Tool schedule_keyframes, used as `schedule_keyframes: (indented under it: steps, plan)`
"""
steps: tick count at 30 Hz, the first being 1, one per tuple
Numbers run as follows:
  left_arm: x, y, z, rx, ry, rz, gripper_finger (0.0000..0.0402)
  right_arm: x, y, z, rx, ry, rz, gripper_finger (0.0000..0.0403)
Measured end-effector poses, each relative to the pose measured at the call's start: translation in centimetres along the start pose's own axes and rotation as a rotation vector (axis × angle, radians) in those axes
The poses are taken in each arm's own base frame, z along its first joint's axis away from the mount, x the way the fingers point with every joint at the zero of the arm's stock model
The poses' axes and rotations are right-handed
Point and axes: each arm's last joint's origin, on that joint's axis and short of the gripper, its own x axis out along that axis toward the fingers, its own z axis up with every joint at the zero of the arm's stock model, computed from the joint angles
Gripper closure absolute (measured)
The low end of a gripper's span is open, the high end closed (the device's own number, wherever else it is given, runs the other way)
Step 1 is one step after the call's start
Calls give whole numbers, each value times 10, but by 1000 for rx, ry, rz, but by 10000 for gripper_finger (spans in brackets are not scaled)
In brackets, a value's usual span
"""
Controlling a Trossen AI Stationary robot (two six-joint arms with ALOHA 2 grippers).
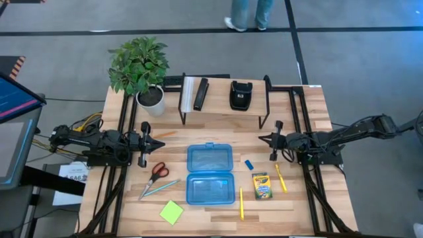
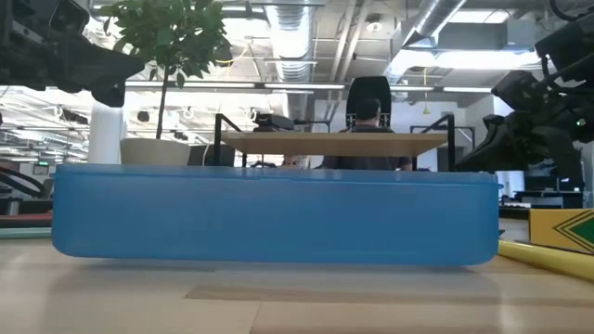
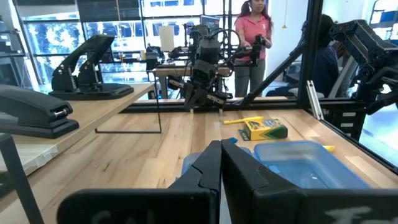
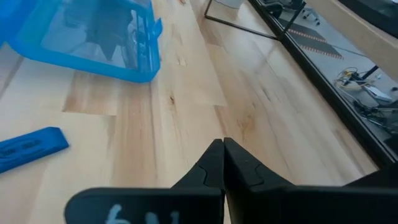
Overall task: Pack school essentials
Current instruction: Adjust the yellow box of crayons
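Left gripper [image 1: 160, 141]: I see it closed, holding nothing, at the table's left side.
Right gripper [image 1: 262, 138]: closed too, empty, at the right side.
Blue case [image 1: 210, 174]: lies open mid-table.
Scissors [image 1: 156, 175], teal pencil [image 1: 160, 188], sticky-note pad [image 1: 171, 212]: left of the case.
Eraser [image 1: 248, 164], crayon box [image 1: 262, 186], yellow pencils [image 1: 280, 177]: right of it.
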Motion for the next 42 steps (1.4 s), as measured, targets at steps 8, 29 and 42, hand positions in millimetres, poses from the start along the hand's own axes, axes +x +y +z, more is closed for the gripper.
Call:
schedule_keyframes:
  steps: [8, 29, 42]
  plan:
    - [0, 0, 0, 0, 0, 0, 401, 0, 0, 0, 0, 1, -1, 386]
    - [0, 0, 0, 0, 0, 0, 401, -27, -26, 95, 566, -651, 26, 386]
    - [0, 0, 0, 0, 0, 0, 401, -30, -30, 105, 538, -671, 13, 386]
